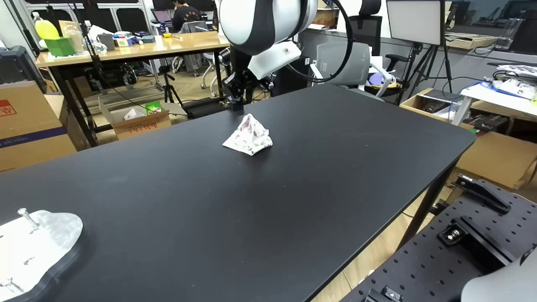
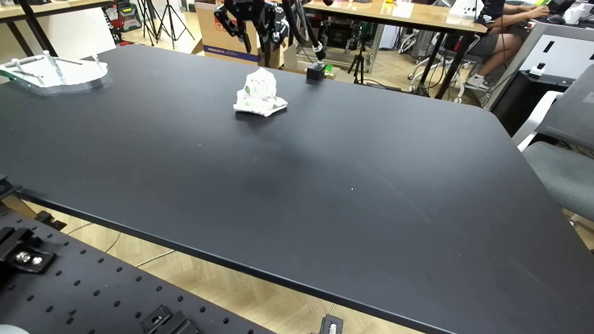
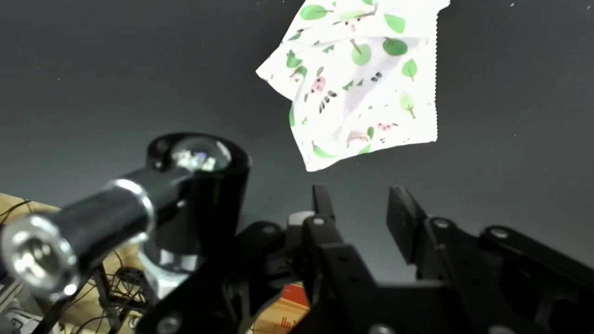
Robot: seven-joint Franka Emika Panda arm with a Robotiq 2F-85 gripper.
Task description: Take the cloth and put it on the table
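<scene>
Cloth, white with green leaves and small pink figures, sits on the black table, bunched into a peak with flatter corners spread at its foot. In both exterior views it lies much closer to the long far edge than to the opposite long edge. Along that opposite edge a perforated panel stands apart, with a strip of floor showing between the 2. Open tabletop spreads from the cloth toward the panel side, and also toward the rounded corner near a grey chair. A pale board with pegs takes up room at the left of both exterior views, well apart from the cloth.

Room is tighter on the far side: a black block sits at the table's edge near the cloth, and the arm reaches down behind it.

The gripper is near the cloth but apart from it; in the wrist view a dark band of tabletop separates the fingertips from the cloth's lowest corner. Its 2 jaws stand well parted, tabletop showing in the gap. A black-and-silver fitting crowds the left of that view; whether it touches the gripper I cannot tell.
</scene>
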